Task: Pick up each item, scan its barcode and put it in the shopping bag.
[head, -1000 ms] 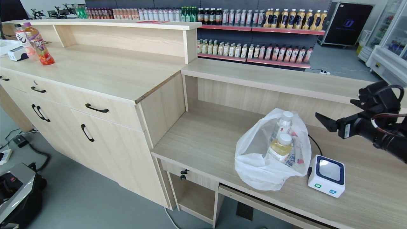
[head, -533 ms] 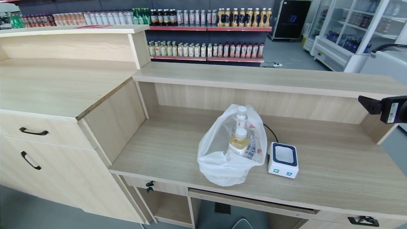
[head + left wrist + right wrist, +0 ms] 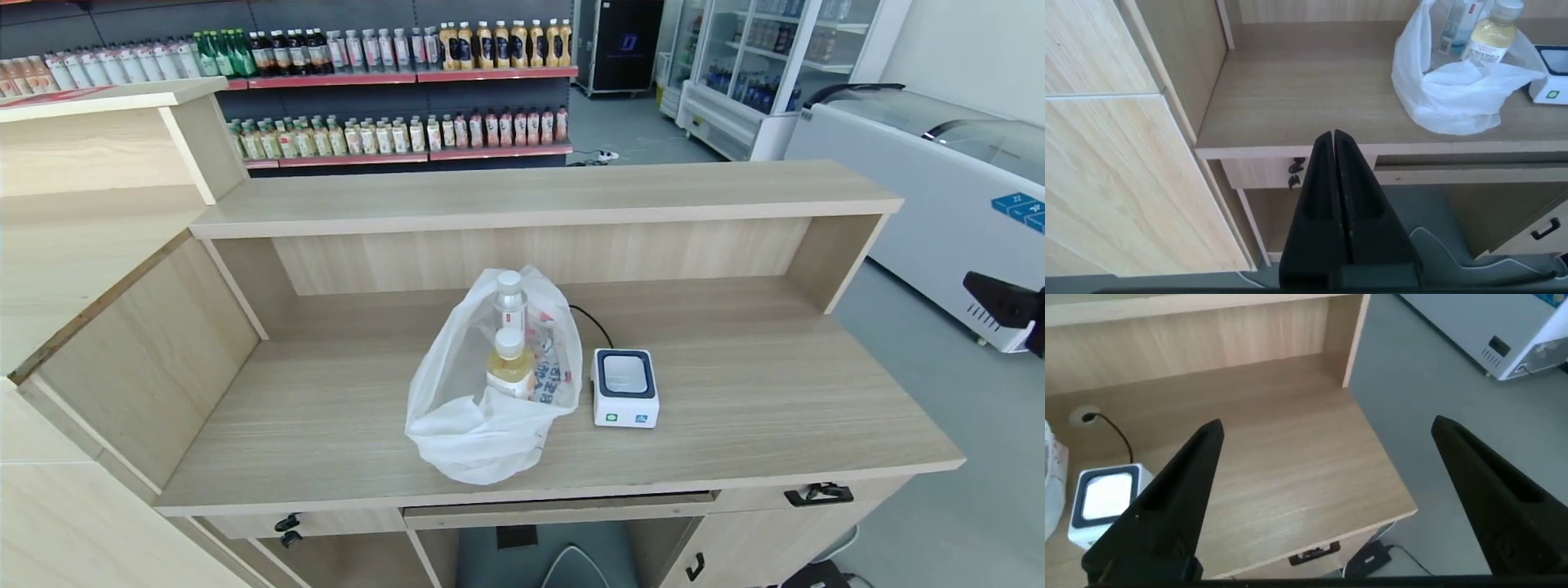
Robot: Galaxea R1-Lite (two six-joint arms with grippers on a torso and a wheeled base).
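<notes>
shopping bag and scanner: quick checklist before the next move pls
1. Shopping bag upright on the counter, mouth open: ok.
2. Two bottles standing inside it: ok.
3. Scanner beside the bag, window facing up, uncovered: ok.
4. Right gripper open, empty: ok.
5. Left gripper open for a pick: not ok, shut on nothing.
6. Bagged bottles' barcodes scanned: cannot tell.
</notes>
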